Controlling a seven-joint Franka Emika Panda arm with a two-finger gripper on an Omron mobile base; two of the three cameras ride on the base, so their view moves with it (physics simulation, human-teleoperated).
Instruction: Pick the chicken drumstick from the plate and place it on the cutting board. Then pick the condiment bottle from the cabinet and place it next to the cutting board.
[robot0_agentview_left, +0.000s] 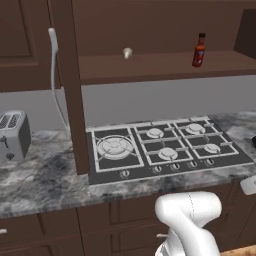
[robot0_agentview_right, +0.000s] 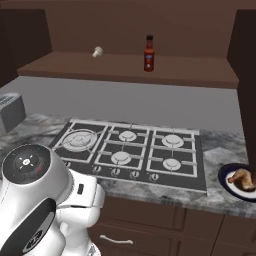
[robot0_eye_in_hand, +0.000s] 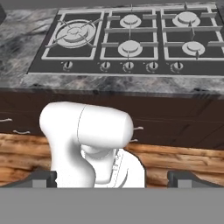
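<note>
Pincer (robot0_eye_in_hand: 112, 178) wide open and empty in front of the counter; drumstick (robot0_agentview_right: 242, 179) lies on the plate (robot0_agentview_right: 225, 186), bottle (robot0_agentview_right: 149, 53) upright on the cabinet (robot0_agentview_right: 130, 67) shelf.

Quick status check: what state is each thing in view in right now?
gripper: open, holding nothing
chicken drumstick: lying on the plate
condiment bottle: upright on the cabinet shelf
cabinet door: swung open
toaster: on the counter, slots empty
</note>
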